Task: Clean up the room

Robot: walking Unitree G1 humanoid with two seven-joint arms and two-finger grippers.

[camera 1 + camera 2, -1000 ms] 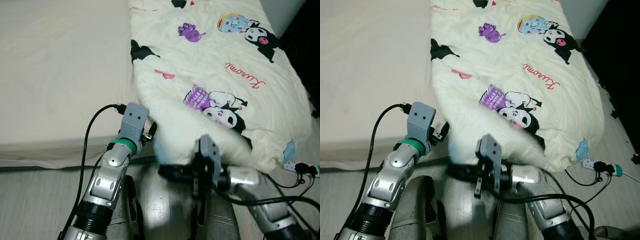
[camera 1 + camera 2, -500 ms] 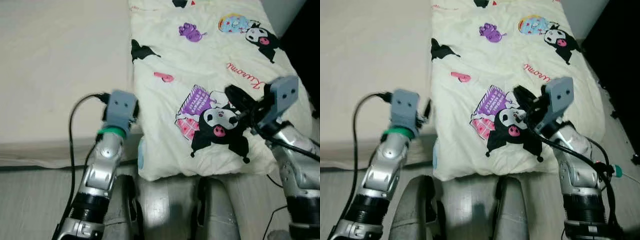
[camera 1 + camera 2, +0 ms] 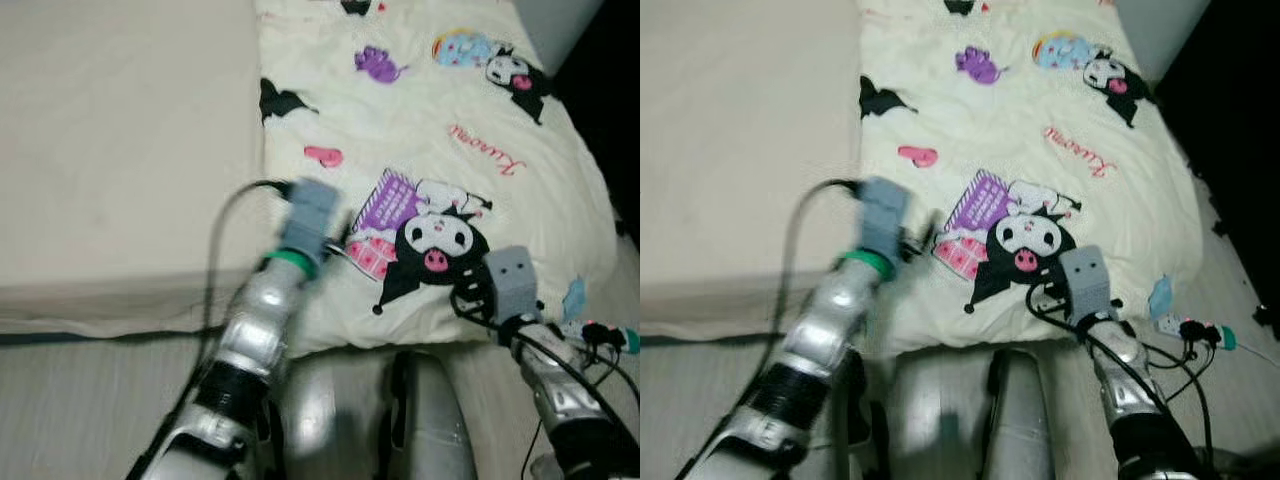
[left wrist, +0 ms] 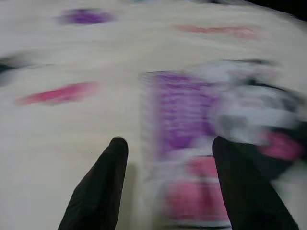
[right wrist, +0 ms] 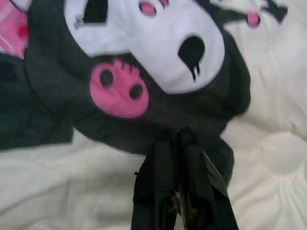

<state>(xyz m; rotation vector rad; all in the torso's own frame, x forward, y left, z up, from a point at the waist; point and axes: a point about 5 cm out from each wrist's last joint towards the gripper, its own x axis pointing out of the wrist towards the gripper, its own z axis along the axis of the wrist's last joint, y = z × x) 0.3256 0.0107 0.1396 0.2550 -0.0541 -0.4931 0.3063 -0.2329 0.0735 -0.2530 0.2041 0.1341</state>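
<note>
A cream blanket [image 3: 420,130] printed with cartoon characters lies spread flat over the right half of the bed, its front edge hanging a little over the mattress side. My left gripper [image 4: 170,141] is open and hovers just over the purple and pink print [image 3: 385,215], with nothing between its fingers [image 4: 103,187]. My right gripper [image 5: 177,136] is shut, its tips resting against the black and white character print [image 5: 144,43] near the blanket's front edge. In the left eye view the right wrist [image 3: 510,285] sits at that front edge.
The bare beige mattress [image 3: 120,150] takes up the left half of the bed. A white power strip with cables [image 3: 600,335] lies on the floor at the right, beside a dark area. My own grey legs [image 3: 400,420] stand against the bed's front.
The blanket, bunched at the front edge a second ago, now lies flat. My left arm swung right onto the blanket. My right arm drew back from mid-blanket to the front edge.
</note>
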